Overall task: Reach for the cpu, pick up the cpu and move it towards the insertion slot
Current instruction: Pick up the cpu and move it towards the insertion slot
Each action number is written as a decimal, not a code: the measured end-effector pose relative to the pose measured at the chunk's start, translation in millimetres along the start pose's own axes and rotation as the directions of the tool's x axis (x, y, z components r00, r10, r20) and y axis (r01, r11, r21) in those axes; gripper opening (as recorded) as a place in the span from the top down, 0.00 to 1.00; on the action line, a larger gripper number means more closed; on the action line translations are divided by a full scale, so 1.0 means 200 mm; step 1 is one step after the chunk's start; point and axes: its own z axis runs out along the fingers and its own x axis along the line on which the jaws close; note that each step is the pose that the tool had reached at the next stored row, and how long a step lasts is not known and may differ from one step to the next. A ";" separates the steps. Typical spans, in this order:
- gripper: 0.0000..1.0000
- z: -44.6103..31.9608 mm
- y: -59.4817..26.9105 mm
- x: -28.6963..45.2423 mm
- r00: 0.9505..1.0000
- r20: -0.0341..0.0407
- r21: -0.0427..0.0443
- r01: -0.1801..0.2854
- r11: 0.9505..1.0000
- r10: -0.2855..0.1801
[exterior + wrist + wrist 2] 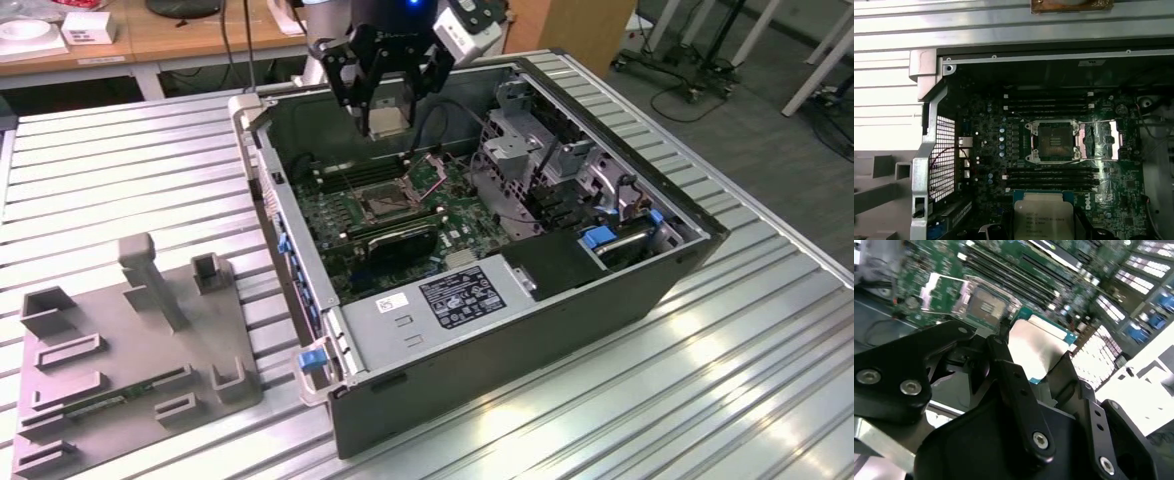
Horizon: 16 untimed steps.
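Observation:
My black gripper [387,122] hangs over the open computer case, shut on the cpu [387,119], a small silvery square chip held by its edges. In the second wrist view the cpu [1035,346] sits between the two black fingers [1010,371], silver face showing. The insertion slot [380,204], a metal-framed socket with a dark centre, lies on the green board below the chip and nearer the camera in the exterior view. In the first wrist view the cpu [1043,216] is a short way from the insertion slot [1053,141], whose load plate [1101,140] is flipped open beside it.
The case wall [534,330] rings the board, with a drive cage [534,150] and cables on the exterior view's right. Black memory slots [1051,175] flank the socket. A grey fixture tray [127,350] lies on the ribbed metal table at the exterior view's left.

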 end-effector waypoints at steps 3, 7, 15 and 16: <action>0.45 0.001 0.000 0.000 1.000 0.003 0.000 0.000 1.000 0.000; 0.45 0.000 0.000 0.000 1.000 0.004 0.000 0.000 1.000 0.000; 0.45 0.010 0.001 -0.035 1.000 0.001 -0.001 0.000 1.000 0.000; 0.45 0.011 0.001 -0.048 1.000 0.001 -0.001 0.000 1.000 0.000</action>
